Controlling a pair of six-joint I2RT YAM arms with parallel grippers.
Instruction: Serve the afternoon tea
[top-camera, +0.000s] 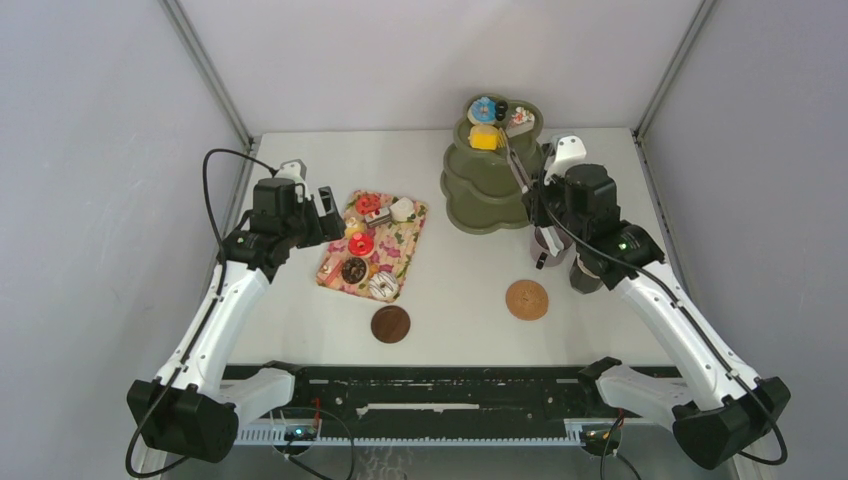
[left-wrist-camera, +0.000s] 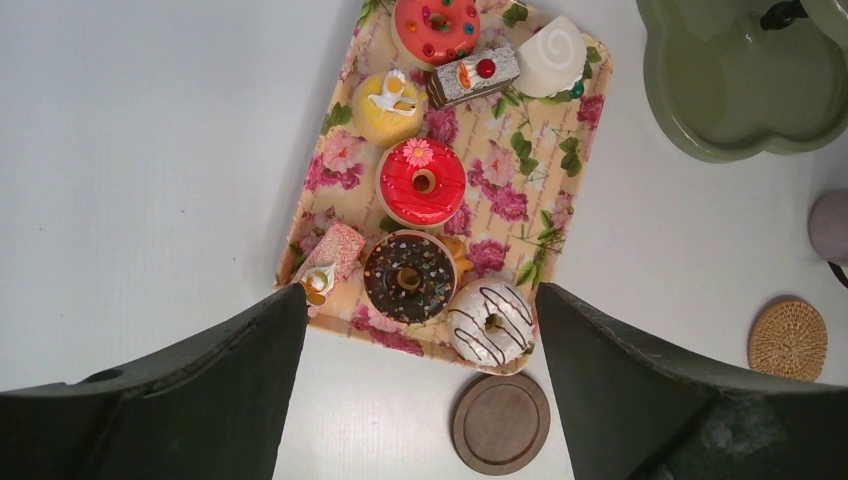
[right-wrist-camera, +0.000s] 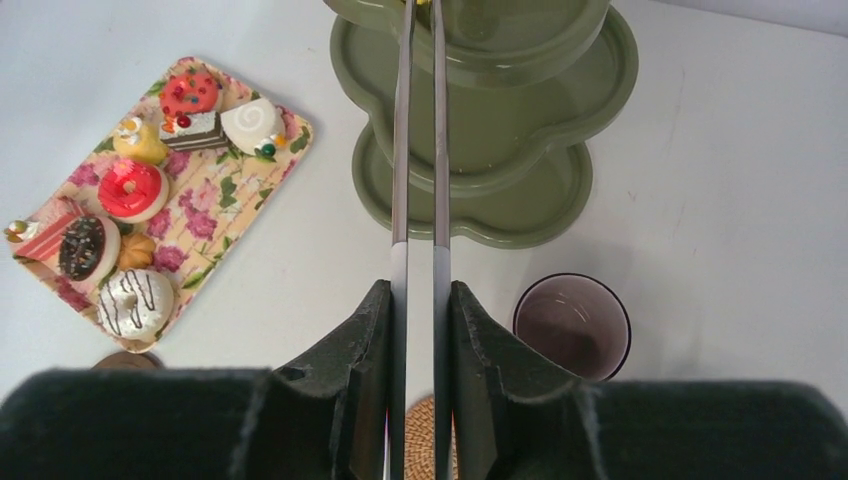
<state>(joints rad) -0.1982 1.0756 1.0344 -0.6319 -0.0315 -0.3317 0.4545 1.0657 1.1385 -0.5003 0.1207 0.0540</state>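
Several toy pastries lie on the floral tray (top-camera: 335, 268): a red donut (left-wrist-camera: 421, 182), a chocolate donut (left-wrist-camera: 408, 277), a white striped donut (left-wrist-camera: 490, 320), cake slices and others. A blue donut (top-camera: 483, 108), a yellow cube (top-camera: 485, 137) and a white pastry (top-camera: 520, 117) sit on the top tier of the green stand (top-camera: 470, 205). My right gripper (right-wrist-camera: 420, 300) is shut on long thin tongs (right-wrist-camera: 420, 150) that reach up into that top tier; their tips are beside the yellow cube. The mauve mug (right-wrist-camera: 572, 325) stands just right of it. The dark green mug (top-camera: 585, 272) is partly under the right arm. My left gripper (left-wrist-camera: 420, 295) is open by the tray's left edge.
A dark wooden coaster (top-camera: 390, 323) lies just in front of the tray. A woven coaster (top-camera: 527, 299) lies in front of the mugs, below my right gripper. The stand's lower tiers (right-wrist-camera: 560, 190) hold nothing. Grey walls close in the table on three sides.
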